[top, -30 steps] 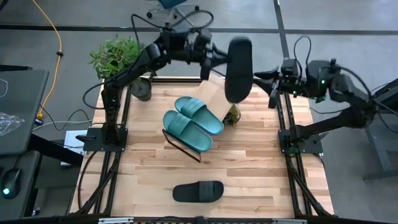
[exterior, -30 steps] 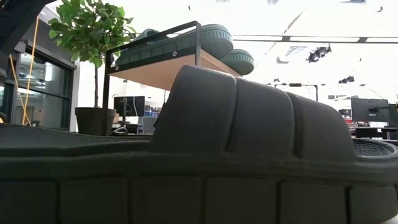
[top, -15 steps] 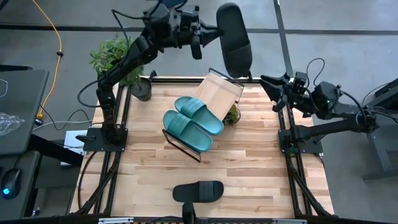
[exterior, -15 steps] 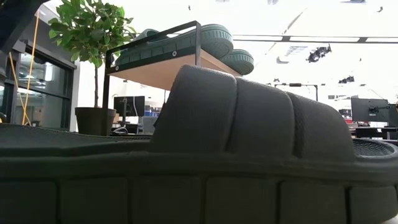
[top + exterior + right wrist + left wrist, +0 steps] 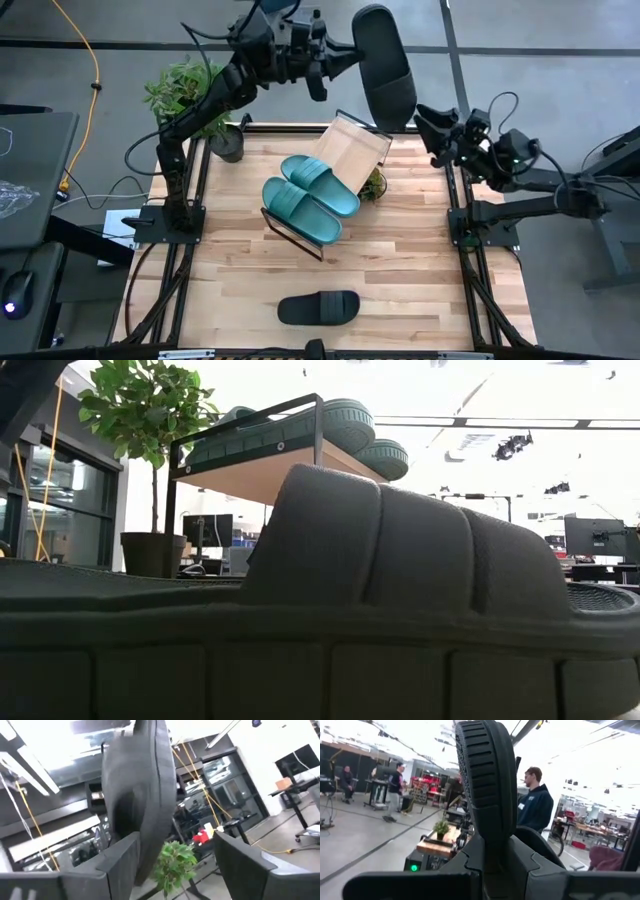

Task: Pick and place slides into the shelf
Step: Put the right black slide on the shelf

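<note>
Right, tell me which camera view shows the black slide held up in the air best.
The high view: the raised black rubber slide sandal shows whole, clamped at its side edge by the left pincer above the slanted wooden shelf. The left wrist view shows only its ridged sole edge-on; the right wrist view shows it blurred. The low view misses it.

left gripper [image 5: 335, 62] lifted black slide [image 5: 385, 65] above shelf [image 5: 352, 148], right gripper [image 5: 428, 125] released, apparently withdrawn

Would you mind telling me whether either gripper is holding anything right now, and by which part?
The left gripper holds a black slide by its side edge, raised beyond the table's far edge. The right gripper is open and holds nothing.
</note>
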### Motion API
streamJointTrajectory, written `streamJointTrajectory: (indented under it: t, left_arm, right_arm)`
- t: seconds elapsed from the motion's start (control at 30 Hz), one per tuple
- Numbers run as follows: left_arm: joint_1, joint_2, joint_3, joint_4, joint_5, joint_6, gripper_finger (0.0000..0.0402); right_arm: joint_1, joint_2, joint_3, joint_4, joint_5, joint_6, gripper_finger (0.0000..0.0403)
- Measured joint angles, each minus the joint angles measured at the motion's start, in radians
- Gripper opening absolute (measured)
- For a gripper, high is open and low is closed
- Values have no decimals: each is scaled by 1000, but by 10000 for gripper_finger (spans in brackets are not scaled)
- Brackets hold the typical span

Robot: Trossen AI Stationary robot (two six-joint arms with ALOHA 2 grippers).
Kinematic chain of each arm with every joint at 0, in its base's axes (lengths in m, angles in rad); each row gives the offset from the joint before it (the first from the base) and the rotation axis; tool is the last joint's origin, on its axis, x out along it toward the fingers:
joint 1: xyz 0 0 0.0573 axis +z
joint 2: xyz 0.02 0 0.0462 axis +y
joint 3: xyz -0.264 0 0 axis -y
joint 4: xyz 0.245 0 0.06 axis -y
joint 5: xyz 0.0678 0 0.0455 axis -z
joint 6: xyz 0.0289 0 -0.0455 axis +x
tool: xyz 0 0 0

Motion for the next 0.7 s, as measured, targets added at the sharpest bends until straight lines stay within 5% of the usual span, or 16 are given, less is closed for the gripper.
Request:
streamJointTrajectory:
  t: [0.7]
  left_arm:
    - [-39, 0, 0, 49, -23, -19, 30]
  right_arm:
    - [-44, 114, 0, 212, -157, 21, 214]
